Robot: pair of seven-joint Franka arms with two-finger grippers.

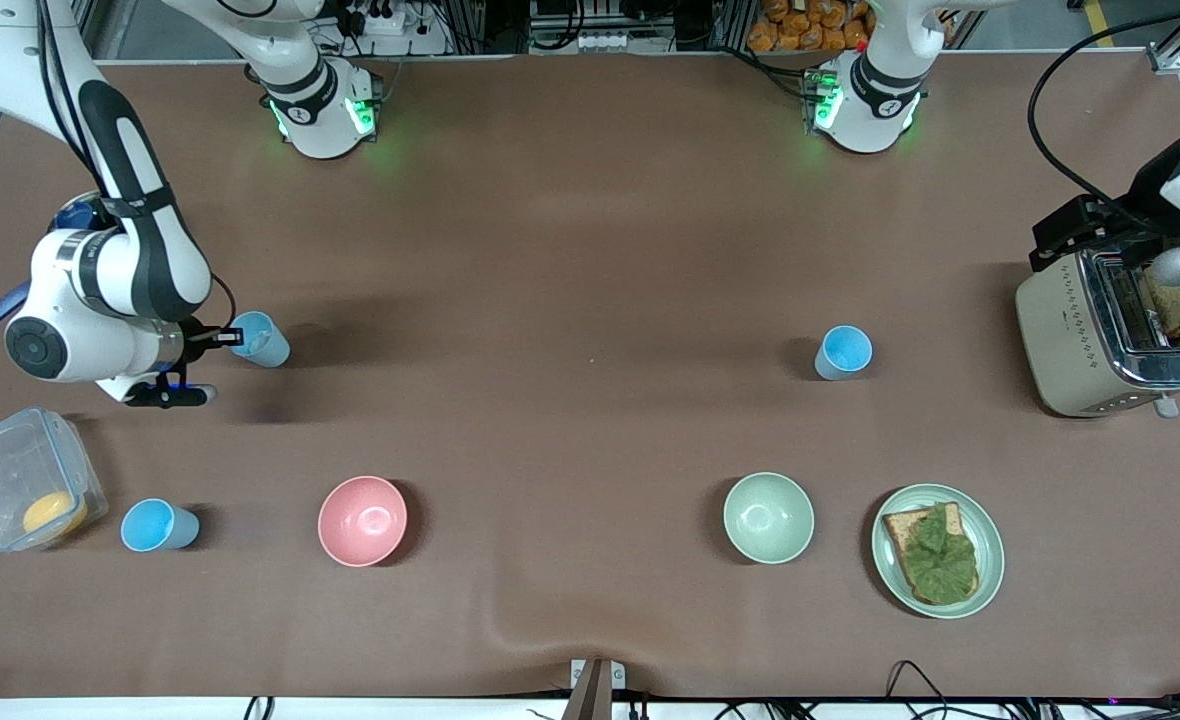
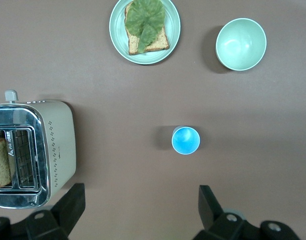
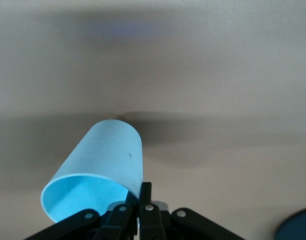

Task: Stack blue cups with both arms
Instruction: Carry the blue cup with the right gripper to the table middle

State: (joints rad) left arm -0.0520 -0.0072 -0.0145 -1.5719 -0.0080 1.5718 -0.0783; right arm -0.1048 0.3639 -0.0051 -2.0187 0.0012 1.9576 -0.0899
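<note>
Jaws on the right gripper (image 1: 218, 338) are clenching the rim of a blue cup (image 1: 262, 340) toward the right arm's end of the desk (image 1: 590, 250); the right wrist view is showing one finger inside the wall and one outside, with the cup tilting. Whether it is clear of the desk, I can't tell.

Left gripper (image 2: 138, 200) is hanging released, jaws wide, near the toaster (image 1: 1110, 335) at the left arm's end, grasping nothing. A second blue cup (image 1: 843, 352) is standing upright below it in the left wrist view, untouched.

Third blue cup (image 1: 158, 525) is sitting nearer the front camera, between the clear container (image 1: 25, 490) and the pink bowl (image 1: 362, 520). Pale green bowl (image 1: 768, 517) and the plate with bread and lettuce (image 1: 938, 550) are sitting nearer the front camera at the left arm's end, not part of this.

Progress, judging from the layout: early. No cups are nesting yet, all three well apart. One grasp is done; left arm pickup and the stacking itself are remaining.
</note>
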